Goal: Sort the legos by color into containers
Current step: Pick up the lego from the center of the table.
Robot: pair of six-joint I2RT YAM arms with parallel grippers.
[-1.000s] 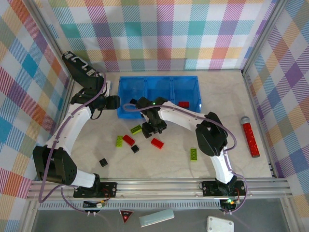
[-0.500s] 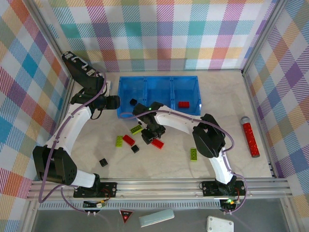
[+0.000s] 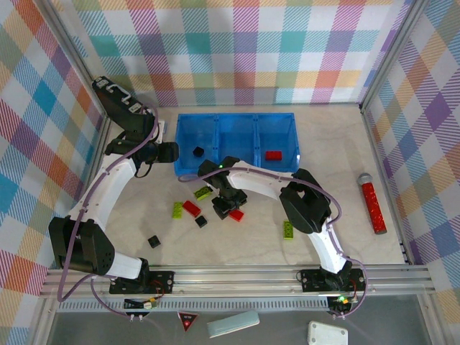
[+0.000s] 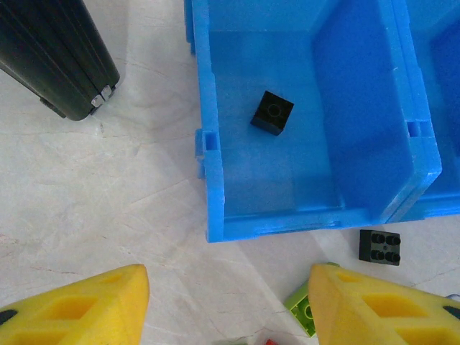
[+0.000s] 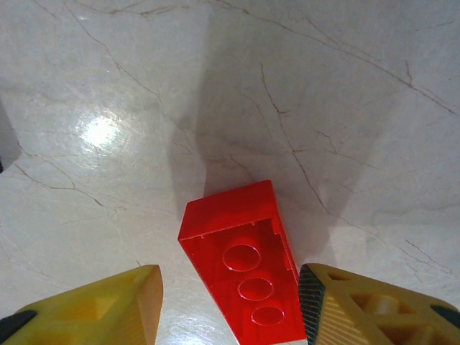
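Right wrist view, lower centre: a red lego brick (image 5: 241, 262) lies on the pale marble-look table (image 5: 108, 86), hollow side up, skewed to the jaw line. The right gripper (image 5: 228, 302) straddles it, its yellow fingers (image 5: 108, 305) partly spread; the right one looks to touch the brick's edge, the left stands apart, so no grip is made yet. Judged from this, the closing goes best if slow and centred, so that the brick squares up between the pads rather than spinning out, followed by a straight lift.

Top view: the right arm reaches from lower right across to mid-frame, wrist pointing down. Other loose legos, green (image 3: 177, 210) and black (image 3: 154, 241), lie to its left. Farther up, the left gripper (image 3: 169, 152) hovers beside the blue tray (image 3: 235, 115), fingers apart and empty. The tray's left compartment holds a black cube (image 3: 198, 151), its right compartment a red brick (image 3: 273, 154), the likely goal
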